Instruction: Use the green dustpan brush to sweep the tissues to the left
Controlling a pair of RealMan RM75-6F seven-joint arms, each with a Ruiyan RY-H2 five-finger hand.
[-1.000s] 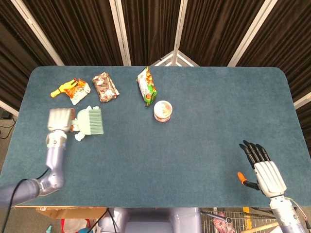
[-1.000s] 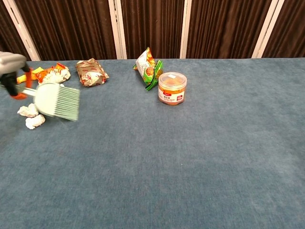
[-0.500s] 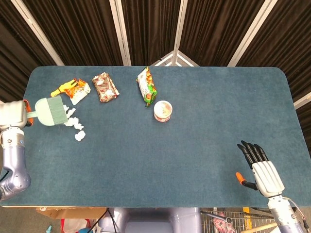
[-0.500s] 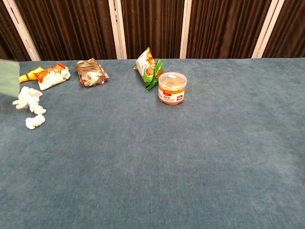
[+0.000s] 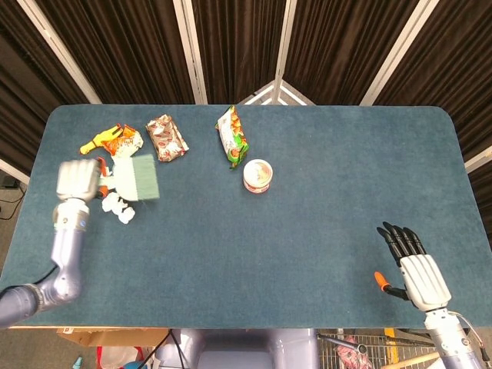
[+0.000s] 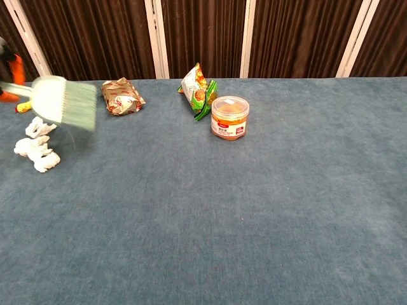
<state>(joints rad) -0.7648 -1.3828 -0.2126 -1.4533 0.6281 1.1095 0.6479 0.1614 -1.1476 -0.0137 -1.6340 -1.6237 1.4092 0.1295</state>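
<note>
My left hand (image 5: 77, 181) grips the handle of the green dustpan brush (image 5: 135, 177) near the table's left edge. The brush head (image 6: 64, 102) is blurred and hovers above and just right of the white crumpled tissues (image 5: 118, 207), which lie in a small cluster (image 6: 36, 147) on the blue cloth. In the chest view only a sliver of the left hand (image 6: 10, 67) shows at the frame's left edge. My right hand (image 5: 413, 269) rests near the front right corner of the table, fingers spread, holding nothing.
At the back left lie an orange-yellow snack packet (image 5: 114, 142), a brown snack packet (image 5: 167, 137) and a green-orange chip bag (image 5: 232, 136). A small round tub with an orange label (image 5: 257, 175) stands near the middle. The table (image 5: 323, 215) is covered in blue cloth.
The left hand swung the brush from the far left edge back to the right, over the tissues. The tissues have bunched closer together, further left. The right hand has not moved.
</note>
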